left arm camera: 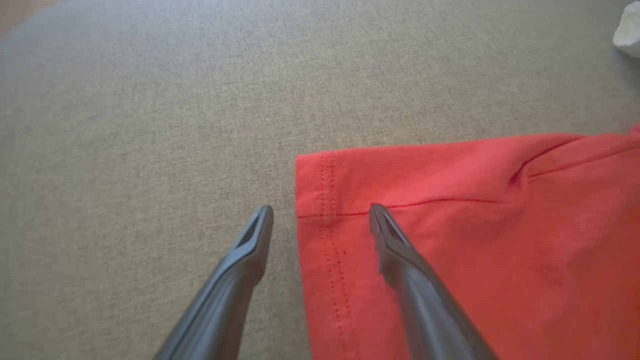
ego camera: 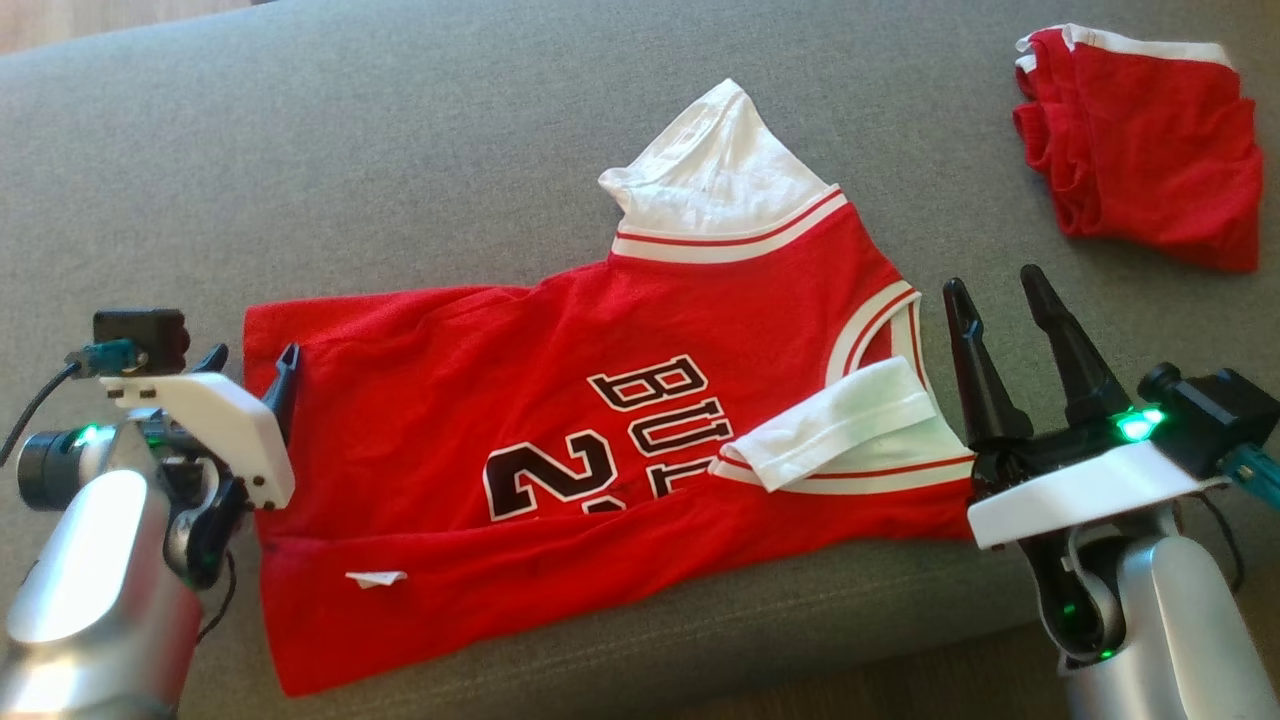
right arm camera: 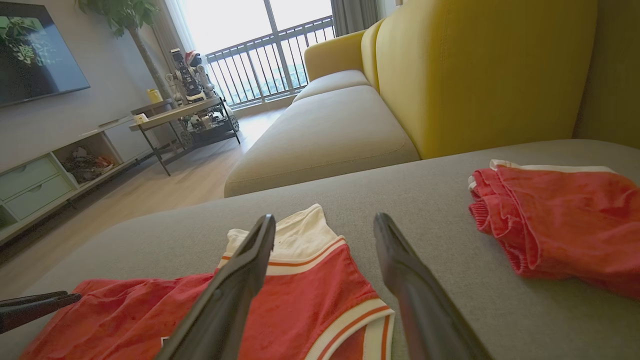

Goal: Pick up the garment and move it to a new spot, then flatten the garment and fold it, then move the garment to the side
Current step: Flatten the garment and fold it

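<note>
- Head view: the jersey point(ego camera: 450, 400) lies spread on a grey cushion point(ego camera: 300, 150), between the two arms. The left end effector point(ego camera: 254, 352) is at its hem, fingers spread. The right end effector point(ego camera: 993, 280) stands just beside the collar end, fingers wide apart and holding nothing. A white sleeve point(ego camera: 850, 420) is folded onto the chest just left of it. A folded red cloth point(ego camera: 1150, 150) lies beyond it and to its right, well apart from the jersey.
- Left wrist view: the left end effector point(left arm camera: 320, 207) straddles the hem corner of the jersey point(left arm camera: 475, 250). One finger is over red cloth, the other over bare cushion point(left arm camera: 150, 125), with the stitched edge between them. Whether either tip touches the cloth cannot be told.
- Right wrist view: the right end effector point(right arm camera: 324, 216) is spread and empty. The jersey point(right arm camera: 310, 300) lies under and ahead of its left finger, white sleeve farthest. The folded red cloth point(right arm camera: 565, 220) lies off to its right on the cushion point(right arm camera: 440, 200). A yellow sofa point(right arm camera: 475, 65) rises beyond.
</note>
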Available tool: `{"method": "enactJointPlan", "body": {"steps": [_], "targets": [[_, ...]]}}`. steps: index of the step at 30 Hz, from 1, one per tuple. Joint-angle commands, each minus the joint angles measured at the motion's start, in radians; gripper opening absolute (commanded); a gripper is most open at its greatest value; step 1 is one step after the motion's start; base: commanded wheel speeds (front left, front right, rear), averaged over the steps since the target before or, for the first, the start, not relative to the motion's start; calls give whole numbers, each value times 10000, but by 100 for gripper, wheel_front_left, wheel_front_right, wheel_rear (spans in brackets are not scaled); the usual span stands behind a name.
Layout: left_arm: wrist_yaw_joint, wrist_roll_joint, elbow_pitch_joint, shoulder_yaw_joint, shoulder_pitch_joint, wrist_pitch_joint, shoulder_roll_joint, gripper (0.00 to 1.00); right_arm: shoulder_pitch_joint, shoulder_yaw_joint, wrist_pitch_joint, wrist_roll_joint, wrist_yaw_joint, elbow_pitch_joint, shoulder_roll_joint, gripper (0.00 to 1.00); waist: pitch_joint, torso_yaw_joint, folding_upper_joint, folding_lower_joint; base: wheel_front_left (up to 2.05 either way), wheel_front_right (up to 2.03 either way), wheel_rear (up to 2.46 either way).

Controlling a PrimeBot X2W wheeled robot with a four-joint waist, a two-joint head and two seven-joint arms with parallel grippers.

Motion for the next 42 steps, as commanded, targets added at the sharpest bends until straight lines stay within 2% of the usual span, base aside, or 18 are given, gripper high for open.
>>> {"method": "enactJointPlan", "body": {"steps": [1, 6, 19, 20, 21, 22, 31, 36, 42], "targets": [[-60, -62, -150, 331, -547, -127, 321, 100, -281, 225, -71, -12, -4, -293, -95, 100, 31, -11, 0, -1, 0, 0, 0], [-259, -140, 341, 190, -815, -313, 239, 100, -316, 239, -82, -15, -4, -237, -95, 100, 131, -41, 0, -1, 0, 0, 0], [-449, -250, 1439, -34, -1343, -727, 191, 100, -384, 184, -59, -45, -4, -190, -95, 100, 334, -52, 0, -1, 0, 0, 0], [-469, -290, 1609, -71, -1436, -686, 159, 79, -403, 143, -50, -54, -4, -198, -95, 100, 350, -31, 0, -1, 0, 0, 0], [-488, -300, 1683, -114, -1475, -657, 155, 24, -416, 129, -44, -59, -4, -200, -95, 100, 352, -20, 0, -1, 0, 0, 0], [-506, -305, 1738, -153, -1506, -664, 158, 0, -429, 120, -40, -63, -4, -199, -95, 100, 350, -9, 0, -1, 0, 0, 0], [-489, -149, 1614, -359, -1602, -1303, 284, 0, -451, 10, -1, -91, -4, -56, -95, 100, 88, 279, 0, -1, 0, 0, 0], [-380, -32, 1034, -451, -1495, -1622, 346, 0, -684, 152, 103, -205, -4, 31, -95, 100, -85, 581, 0, -1, 0, 0, 0], [-305, 24, 136, -649, -1249, -1461, 313, 0, -1459, 291, 558, -436, -4, 515, -95, 100, -161, 1012, 0, -1, 0, 0, 0]]}}
